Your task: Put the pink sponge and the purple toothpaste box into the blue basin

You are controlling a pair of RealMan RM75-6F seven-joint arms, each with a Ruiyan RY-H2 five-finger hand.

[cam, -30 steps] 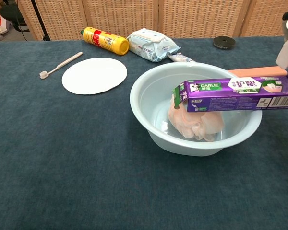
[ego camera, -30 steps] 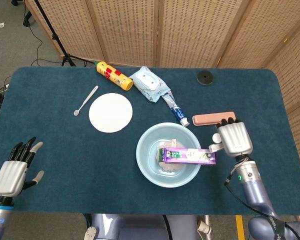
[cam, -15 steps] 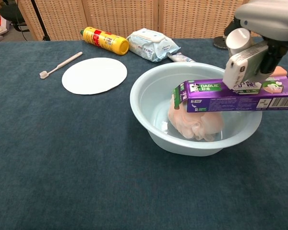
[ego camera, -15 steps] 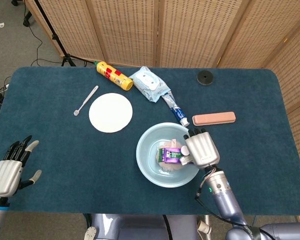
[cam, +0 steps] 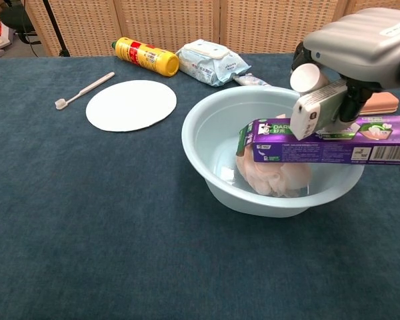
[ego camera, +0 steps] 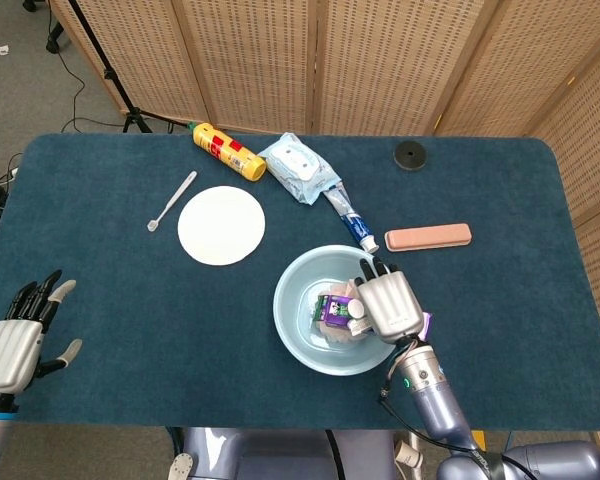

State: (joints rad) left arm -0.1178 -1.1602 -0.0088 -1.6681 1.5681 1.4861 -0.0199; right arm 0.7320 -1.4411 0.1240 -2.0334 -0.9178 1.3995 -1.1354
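Note:
The blue basin (ego camera: 288,292) (cam: 195,143) stands at the table's centre front. Inside it lies the pink sponge (cam: 275,177). The purple toothpaste box (ego camera: 333,308) (cam: 320,143) lies level across the basin, its left end over the sponge and its right end past the right rim. My right hand (ego camera: 388,305) (cam: 357,53) is on top of the box and grips it, thumb on the near face and dark fingers behind. In the head view the hand hides most of the box. My left hand (ego camera: 20,335) hovers open at the front left, far from everything.
Behind the basin lie a toothpaste tube (ego camera: 350,222), a pink bar (ego camera: 427,237), a wipes pack (ego camera: 298,167) and a yellow bottle (ego camera: 228,150). A white plate (ego camera: 221,225) and a toothbrush (ego camera: 172,200) sit at the left. A black disc (ego camera: 411,155) is near the far edge.
My right hand moved left from beside the basin to over it and closed on the box. The box shifted slightly left and tipped. The left hand kept about its height.

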